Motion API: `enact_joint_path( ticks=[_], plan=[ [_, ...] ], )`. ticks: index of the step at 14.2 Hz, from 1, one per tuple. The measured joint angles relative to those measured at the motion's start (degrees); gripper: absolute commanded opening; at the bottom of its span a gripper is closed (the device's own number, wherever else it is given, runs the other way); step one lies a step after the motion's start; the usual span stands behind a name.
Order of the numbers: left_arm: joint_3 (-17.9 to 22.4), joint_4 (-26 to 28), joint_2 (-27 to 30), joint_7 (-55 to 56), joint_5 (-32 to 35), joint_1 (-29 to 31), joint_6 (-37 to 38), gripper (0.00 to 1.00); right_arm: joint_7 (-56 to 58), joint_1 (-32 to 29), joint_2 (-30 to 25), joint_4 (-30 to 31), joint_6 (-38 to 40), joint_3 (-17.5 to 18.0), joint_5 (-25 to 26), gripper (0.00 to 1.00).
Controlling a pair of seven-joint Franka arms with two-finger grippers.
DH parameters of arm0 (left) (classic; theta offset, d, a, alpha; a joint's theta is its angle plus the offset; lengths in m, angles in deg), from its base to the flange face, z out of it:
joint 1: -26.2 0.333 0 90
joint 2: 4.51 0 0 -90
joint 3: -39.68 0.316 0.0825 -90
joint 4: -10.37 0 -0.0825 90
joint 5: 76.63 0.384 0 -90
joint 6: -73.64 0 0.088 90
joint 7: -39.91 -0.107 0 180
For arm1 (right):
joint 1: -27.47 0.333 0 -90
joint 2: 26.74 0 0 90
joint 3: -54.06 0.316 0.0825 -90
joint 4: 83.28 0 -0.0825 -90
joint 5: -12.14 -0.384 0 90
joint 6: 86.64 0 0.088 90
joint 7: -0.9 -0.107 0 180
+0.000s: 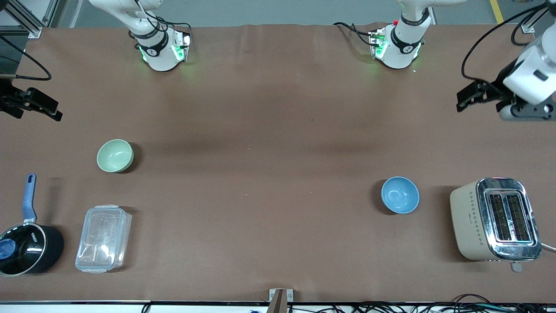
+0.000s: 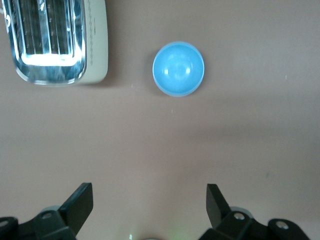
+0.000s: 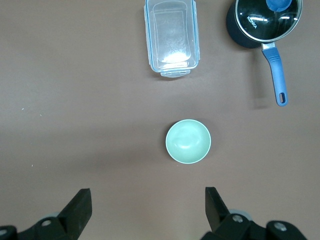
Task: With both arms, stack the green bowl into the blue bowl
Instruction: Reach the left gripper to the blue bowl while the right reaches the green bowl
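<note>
My right claw (image 1: 37,108) hangs wide open and empty over my right arm's table end. The green bowl (image 1: 115,155) sits there, near a clear box (image 1: 103,238). The blue bowl (image 1: 400,194) sits beside the toaster (image 1: 495,219). My left claw (image 1: 478,96) hangs wide open, empty, above that end.

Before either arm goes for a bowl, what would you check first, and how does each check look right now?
1. Green bowl upright and empty: ok.
2. Blue bowl upright and empty, ready to receive: ok.
3. Right gripper jaws open, holding nothing: ok.
4. Left gripper jaws open, holding nothing: ok.
5. Bare table around the green bowl, apart from the plastic box and saucepan: ok.
6. Blue bowl apart from the toaster: ok.
</note>
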Motion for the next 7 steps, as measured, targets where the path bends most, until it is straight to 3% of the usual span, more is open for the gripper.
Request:
enact_joint_path(
  ticks=[5, 7],
  plan=[
    [0.2, 4.9, -10.2, 0.1, 0.0, 1.1, -17.3, 1.00, 0.0, 0.0, 0.1, 0.1, 0.0, -0.4, -0.1, 1.00],
    [0.2, 8.2, -13.0, 0.1, 0.0, 1.8, -23.8, 1.00, 0.3, -0.1, 0.6, 0.5, -0.4, -2.8, -0.9, 1.00]
  ],
)
